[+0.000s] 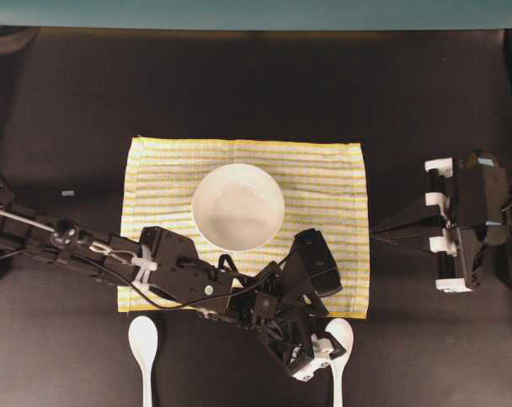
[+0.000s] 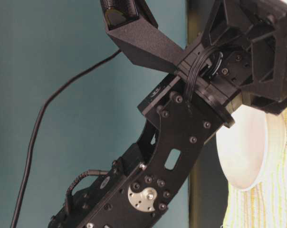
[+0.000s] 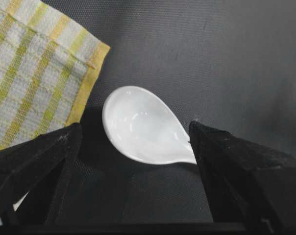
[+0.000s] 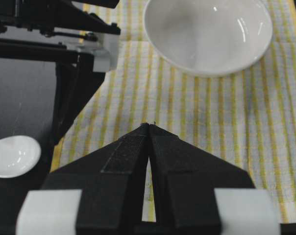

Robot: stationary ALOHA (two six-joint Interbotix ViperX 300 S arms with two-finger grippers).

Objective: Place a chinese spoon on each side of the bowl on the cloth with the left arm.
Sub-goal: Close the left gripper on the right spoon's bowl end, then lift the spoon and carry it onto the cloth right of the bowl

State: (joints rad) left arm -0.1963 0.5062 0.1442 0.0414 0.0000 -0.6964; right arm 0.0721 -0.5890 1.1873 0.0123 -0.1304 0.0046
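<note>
I see my left gripper [image 3: 133, 147] spread wide over a chinese spoon [image 3: 140, 125] off the cloth [image 1: 324, 182] at 5 o'clock from the bowl [image 1: 237, 206]. The second spoon [image 1: 143, 339] lies at 7 o'clock. My right gripper [image 4: 149, 128] is closed and empty at 3 o'clock.

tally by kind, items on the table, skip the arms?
Chinese spoons: 2, one off the cloth's near left corner, one off its near right corner under the open left hand
Bowl: 1
Cloth: 1
Total: 4
</note>
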